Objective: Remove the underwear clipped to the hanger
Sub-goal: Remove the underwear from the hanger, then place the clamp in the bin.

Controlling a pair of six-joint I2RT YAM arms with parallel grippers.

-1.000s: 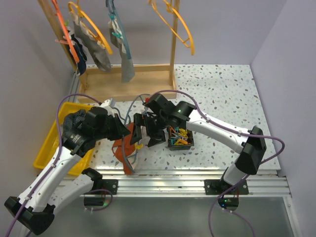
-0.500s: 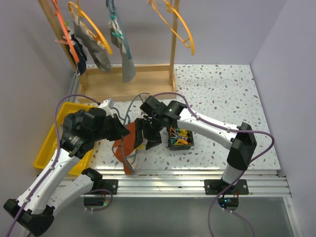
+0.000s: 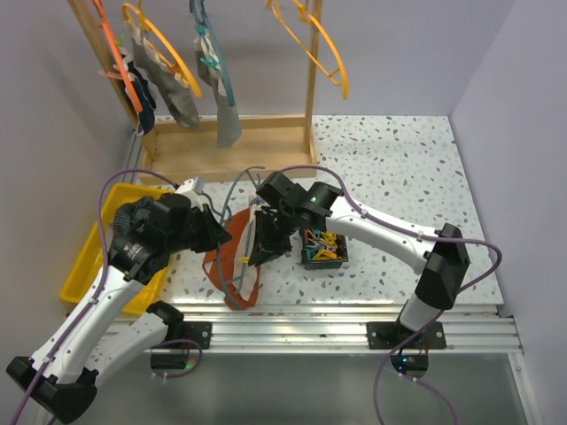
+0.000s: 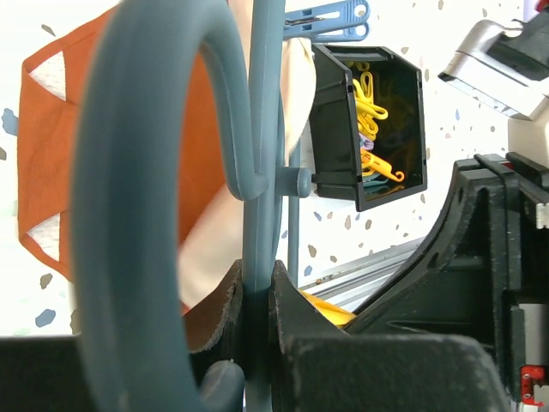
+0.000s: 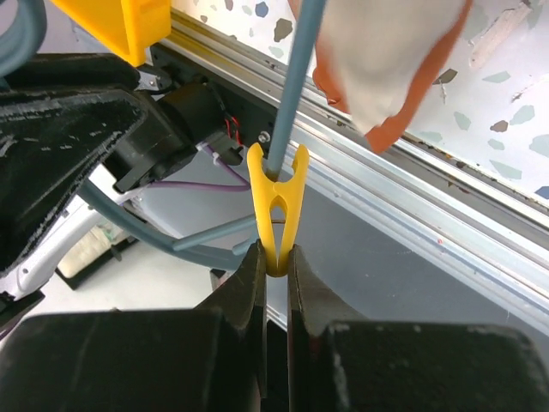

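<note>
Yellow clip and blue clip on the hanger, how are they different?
The yellow plastic clip is squeezed between the right pincer's fingers; the blue plastic clip has no pincer on it. The yellow one's mouth straddles the bare bar of the grey-blue plastic hanger; the blue one sits by the cream lining of the rust-orange underwear. Both are pegs at that hanger.

The right hand (image 5: 274, 257) pinches a yellow clip (image 5: 276, 202) at its lower end. The clip's forked top straddles the grey hanger (image 5: 296, 94). Rust underwear (image 5: 386, 60) with pale lining hangs just beside.
</note>
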